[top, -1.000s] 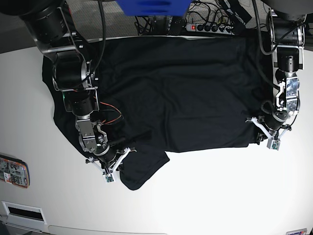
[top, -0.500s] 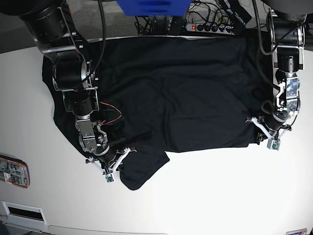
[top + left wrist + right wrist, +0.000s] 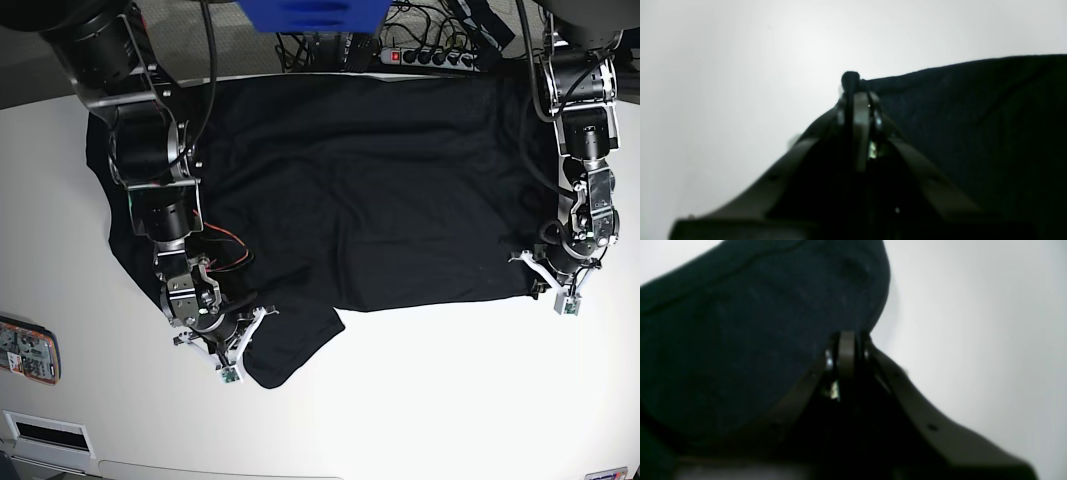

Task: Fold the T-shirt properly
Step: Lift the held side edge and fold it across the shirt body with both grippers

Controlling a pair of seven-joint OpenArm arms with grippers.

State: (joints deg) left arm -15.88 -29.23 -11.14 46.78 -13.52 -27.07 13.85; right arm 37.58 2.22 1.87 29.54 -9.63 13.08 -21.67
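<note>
Folding is only beginning: the T-shirt [image 3: 380, 190] is lying mostly spread across the bench [image 3: 450, 400], no fold yet visible, while the left gripper [image 3: 553, 283] and right gripper [image 3: 237, 343] are each clamping its near edge.

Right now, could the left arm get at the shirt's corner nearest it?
Probably yes, and it seems already there. The left pincer is shut right at the near corner of the T-shirt, with dark cloth bunched at its tips in the left wrist view. Only bare table lies beside it.
</note>
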